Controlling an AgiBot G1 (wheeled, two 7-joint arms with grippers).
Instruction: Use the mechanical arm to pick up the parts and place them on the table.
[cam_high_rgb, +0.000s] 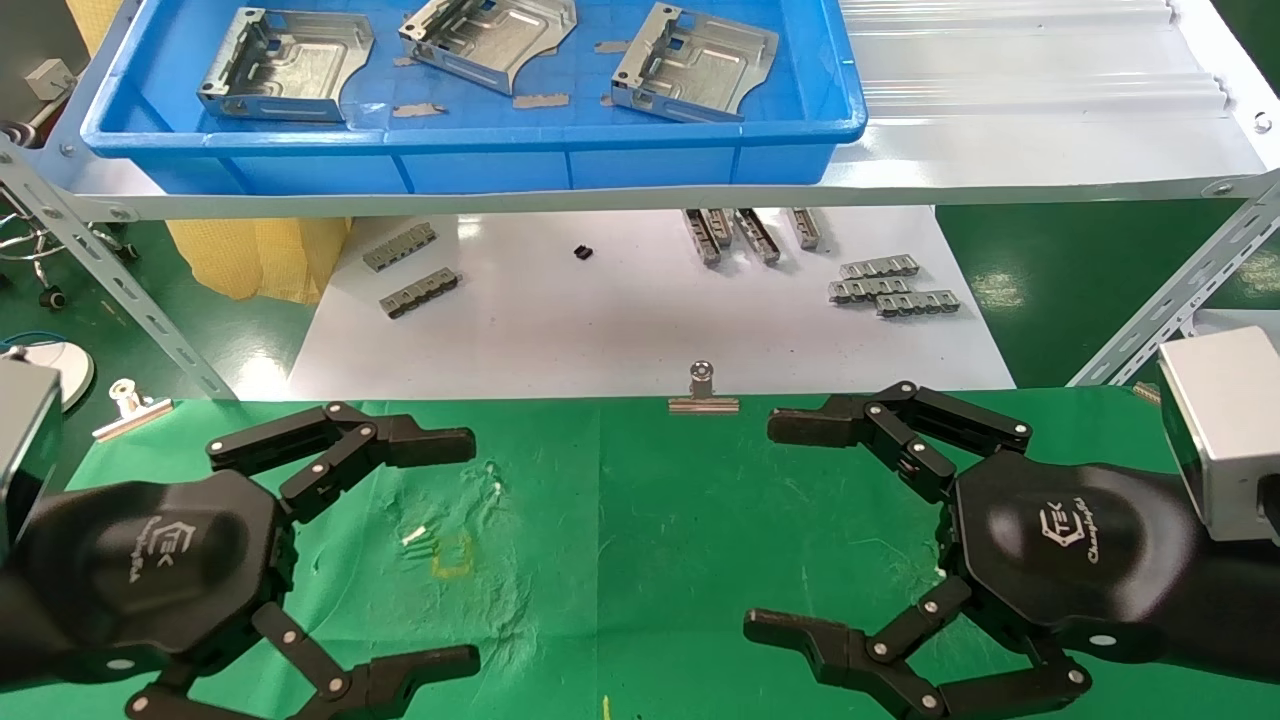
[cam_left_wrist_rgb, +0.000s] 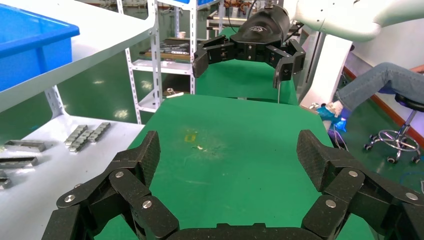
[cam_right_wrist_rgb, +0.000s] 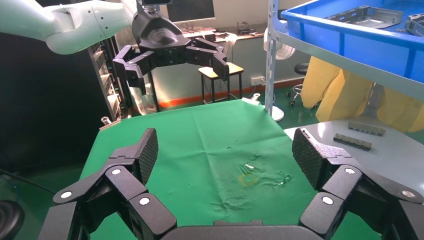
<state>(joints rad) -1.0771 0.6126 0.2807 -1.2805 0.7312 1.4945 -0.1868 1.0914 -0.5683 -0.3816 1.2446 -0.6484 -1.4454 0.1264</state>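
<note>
My left gripper hovers spread wide over the green table, holding nothing. I should lift clear of the blue tray wall (it stands high), then pinch one stamped plate by its flange.

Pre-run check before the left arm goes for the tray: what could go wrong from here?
Possible risks:
1. The parts lie in the blue tray on a raised shelf; the open left gripper, high over the table, could clip the shelf edge.
2. Flat parts with bent flanges may slip.
3. The open right gripper crowds the drop zone.
</note>
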